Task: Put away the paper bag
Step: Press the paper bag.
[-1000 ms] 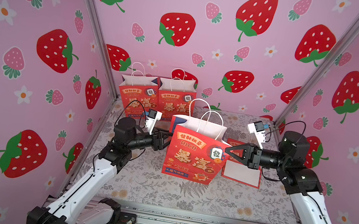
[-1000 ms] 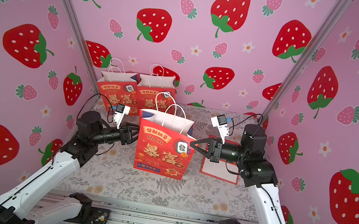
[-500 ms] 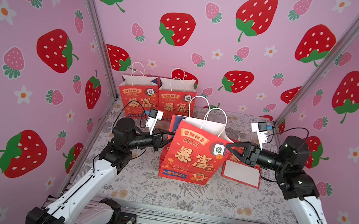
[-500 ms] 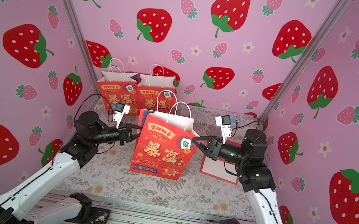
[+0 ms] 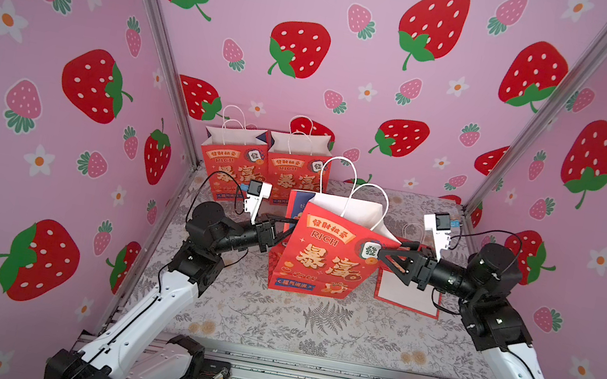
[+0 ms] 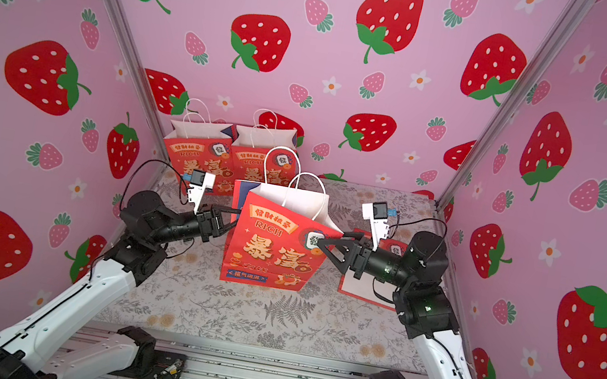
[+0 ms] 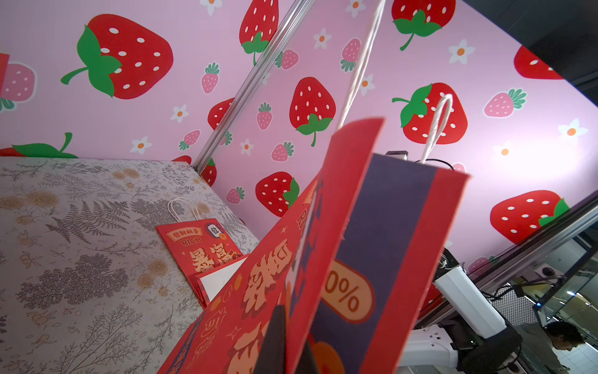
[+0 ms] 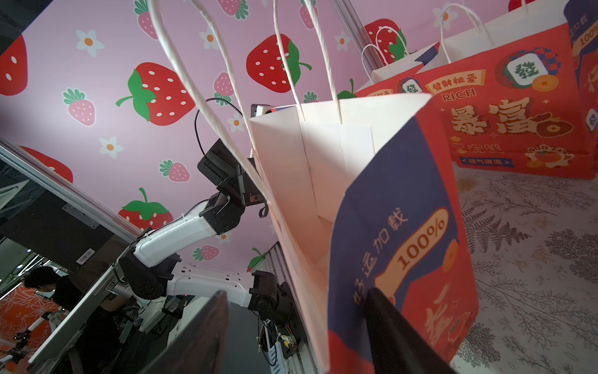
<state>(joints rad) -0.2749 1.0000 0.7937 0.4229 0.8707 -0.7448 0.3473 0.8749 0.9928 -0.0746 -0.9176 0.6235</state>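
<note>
With the left gripper (image 5: 289, 226) pinched shut on one side edge of the tilted bag (image 5: 323, 259) and the right gripper (image 5: 383, 254) spread wide astride the opposite edge, gripping nothing, best slide the bag slowly, base down, toward the stored bags (image 5: 263, 168) beyond the left fingers (image 7: 273, 343).

Robot lab booth: strawberry-print walls (image 5: 326, 0), aluminium posts (image 5: 164, 48), floral tabletop (image 5: 311, 327).

arms (image 5: 164, 297): white links, black joints (image 5: 494, 270) | fingers (image 8: 391, 327): black | wrist cameras (image 5: 439, 228): white
</note>
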